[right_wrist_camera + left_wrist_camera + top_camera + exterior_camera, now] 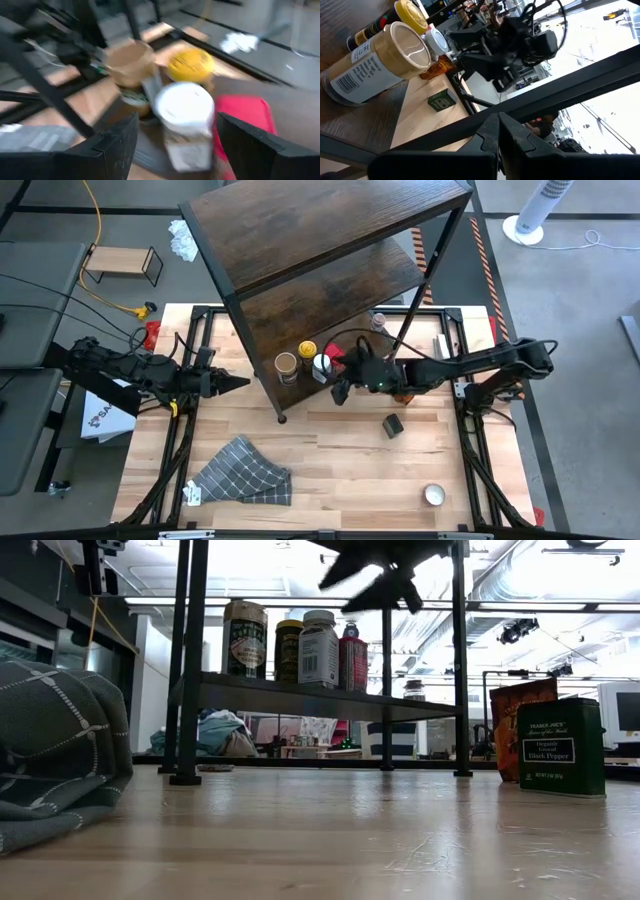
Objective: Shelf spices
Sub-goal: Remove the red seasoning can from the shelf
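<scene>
The shelf (300, 240), dark wood on a black frame, stands at the table's far middle. Its lowest board (300, 695) bears spices: a tan-lidded jar (287, 365), a yellow-lidded one (307, 351), a white-lidded one (185, 107) and a red one (337, 358). My right gripper (176, 120) hovers open just above and in front of the white-lidded jar, one finger to each side, apart from it. A green pepper tin (393, 425) stands on the table by its base. My left gripper (240, 383) is shut, level, beside the shelf's left front leg.
A grey checked cloth (245, 472) lies crumpled at the near left. A small round tin (433, 495) sits near the front right. An orange packet (520, 725) stands behind the pepper tin. A jar (378, 320) stands on the shelf's lowest board, toward the right. The shelf's black leg (281, 418) rests on the table.
</scene>
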